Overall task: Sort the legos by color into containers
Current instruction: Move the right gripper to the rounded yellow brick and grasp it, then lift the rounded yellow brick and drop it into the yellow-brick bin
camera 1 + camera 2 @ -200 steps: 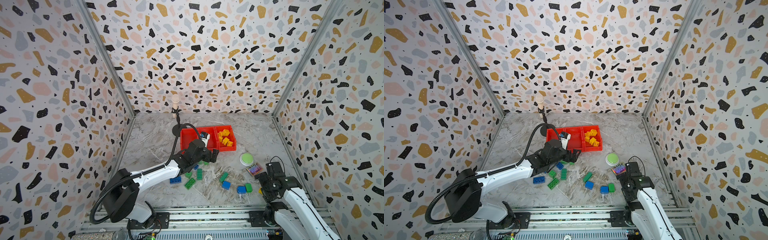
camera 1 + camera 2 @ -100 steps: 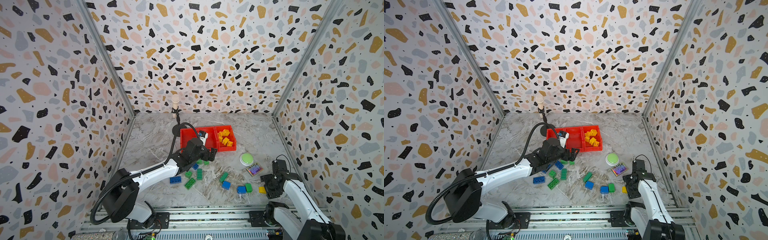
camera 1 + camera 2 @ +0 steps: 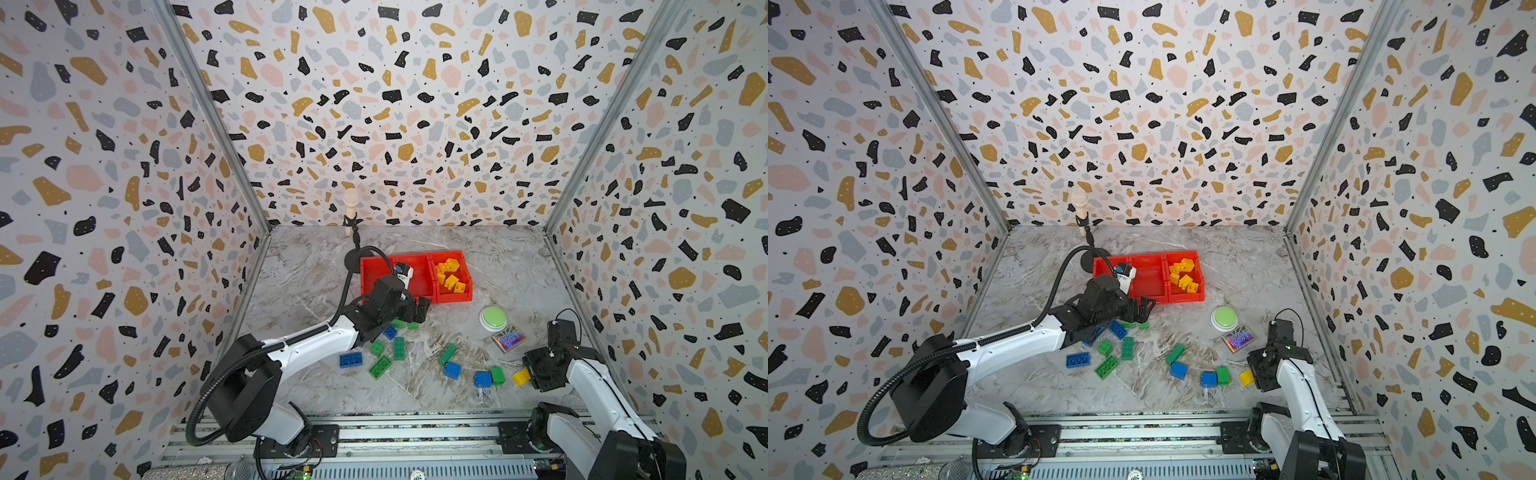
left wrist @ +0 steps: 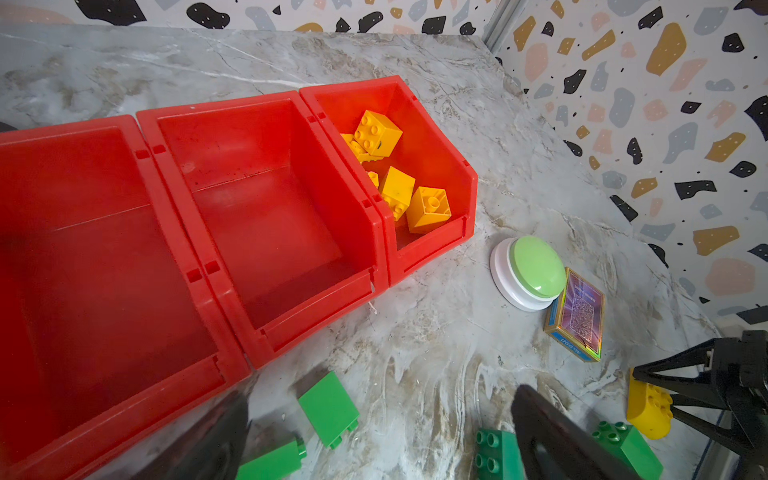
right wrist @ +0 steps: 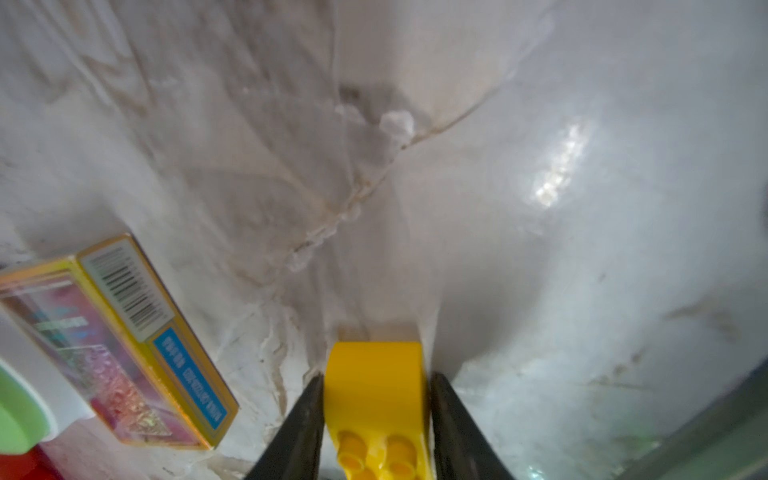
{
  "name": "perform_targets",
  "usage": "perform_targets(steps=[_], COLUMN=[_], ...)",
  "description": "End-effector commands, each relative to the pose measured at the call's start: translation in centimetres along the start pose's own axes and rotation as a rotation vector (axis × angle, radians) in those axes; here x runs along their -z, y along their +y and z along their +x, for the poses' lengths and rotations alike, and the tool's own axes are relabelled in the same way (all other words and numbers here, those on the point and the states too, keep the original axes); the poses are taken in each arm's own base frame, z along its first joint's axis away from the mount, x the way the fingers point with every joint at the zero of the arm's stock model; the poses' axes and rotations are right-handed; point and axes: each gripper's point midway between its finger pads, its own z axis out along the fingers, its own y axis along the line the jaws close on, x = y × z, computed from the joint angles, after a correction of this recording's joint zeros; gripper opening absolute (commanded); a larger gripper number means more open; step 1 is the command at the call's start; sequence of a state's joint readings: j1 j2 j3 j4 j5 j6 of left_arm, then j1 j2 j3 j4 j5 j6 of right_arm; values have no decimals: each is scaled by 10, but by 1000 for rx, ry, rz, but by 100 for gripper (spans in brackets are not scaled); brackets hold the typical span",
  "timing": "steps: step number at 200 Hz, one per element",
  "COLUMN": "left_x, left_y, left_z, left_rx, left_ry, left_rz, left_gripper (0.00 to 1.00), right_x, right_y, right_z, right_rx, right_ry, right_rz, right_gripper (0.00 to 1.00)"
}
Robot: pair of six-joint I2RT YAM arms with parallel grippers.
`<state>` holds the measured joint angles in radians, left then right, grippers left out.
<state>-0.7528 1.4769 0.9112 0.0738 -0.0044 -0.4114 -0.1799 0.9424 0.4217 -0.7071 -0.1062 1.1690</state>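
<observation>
The right gripper [image 5: 376, 384], wide open a second earlier, is now closing on the yellow brick [image 3: 520, 376], which lies on the floor at 4 o'clock. The brick is not yet ready to be lifted to the red bins [image 3: 415, 254] at 12 o'clock. The left gripper [image 3: 417, 311] is held open over green bricks [image 4: 328, 409].
</observation>
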Motion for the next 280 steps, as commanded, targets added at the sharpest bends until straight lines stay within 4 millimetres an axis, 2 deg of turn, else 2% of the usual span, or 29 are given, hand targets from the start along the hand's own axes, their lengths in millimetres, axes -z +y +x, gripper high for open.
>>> perform_targets(steps=[1, 33, 54, 62, 122, 161, 186, 204, 220, 239, 263, 280], left_x=[0, 1, 2, 3, 15, 24, 28, 30, 31, 33, 33, 31], left_y=[-5, -5, -6, -6, 1, 7, 10, 10, 10, 10, 8, 6], left_z=[-14, -14, -12, -11, -4, 4, 8, 7, 5, 3, -2, -7], left_rx=[8, 15, 22, 25, 57, 81, 88, 85, 80, 69, 50, 28], left_ry=[-31, -33, -33, -34, -51, -59, -59, -63, -66, -68, -72, -68], left_rz=[22, 27, 34, 36, 21, 9, 5, 2, -3, -5, -6, -9], left_gripper=[100, 100, 100, 100, 100, 100, 100, 100, 100, 100, 100, 100], right_x=[-7, -1, 3, 3, 7, 1, -8, -5, 9, 33, 62, 76], right_y=[-11, -8, -5, -3, 4, 2, -5, -3, 10, 37, 82, 120], right_z=[5, 1, -2, -2, 6, 18, 24, 23, 18, 12, 12, 15], right_rx=[48, 104, 145, 161, 253, 283, 287, 301, 325, 359, 381, 388], right_ry=[24, 9, 1, 2, 35, 63, 87, 82, 56, 23, 8, 2], right_rz=[34, 44, 43, 37, 57, 71, 93, 88, 62, -10, -136, -243], right_gripper=[37, 36, 52, 55, 58, 55, 41, 30, 29, 29, 29, 30])
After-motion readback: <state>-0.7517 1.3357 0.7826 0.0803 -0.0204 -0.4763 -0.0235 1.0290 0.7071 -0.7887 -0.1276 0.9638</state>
